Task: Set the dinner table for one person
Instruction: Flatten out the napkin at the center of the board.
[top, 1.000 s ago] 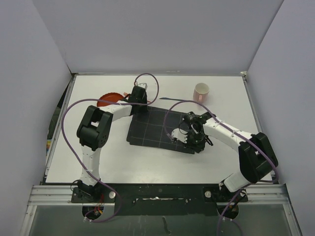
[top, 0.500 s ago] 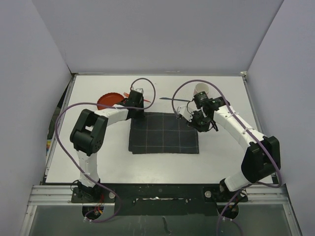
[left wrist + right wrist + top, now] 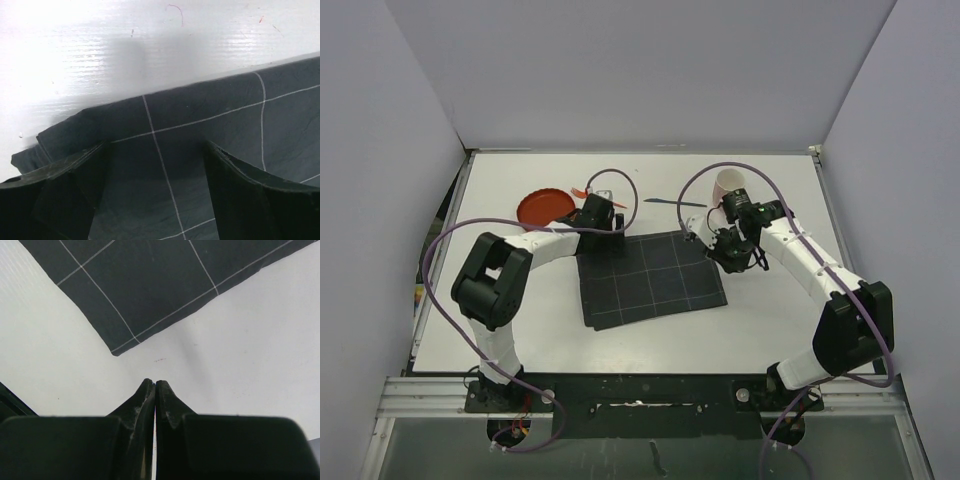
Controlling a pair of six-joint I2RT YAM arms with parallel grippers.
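Left wrist: left gripper (image 3: 155, 147) spread over mat (image 3: 200, 115) edge. Right wrist: right gripper (image 3: 154, 385) pressed together over dinner table (image 3: 240, 340). Top view only: red plate (image 3: 542, 208), cup (image 3: 728, 184).

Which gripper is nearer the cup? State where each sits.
Right. The right gripper is just in front of the cup, at the far right corner of the mat; the left gripper is well left, over its far left edge.

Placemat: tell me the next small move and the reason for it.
Probably lift the left fingers straight up clear of the placemat, toward the red plate. They stand open over the mat's far-left corner, holding nothing, and the plate sits just beyond that corner.
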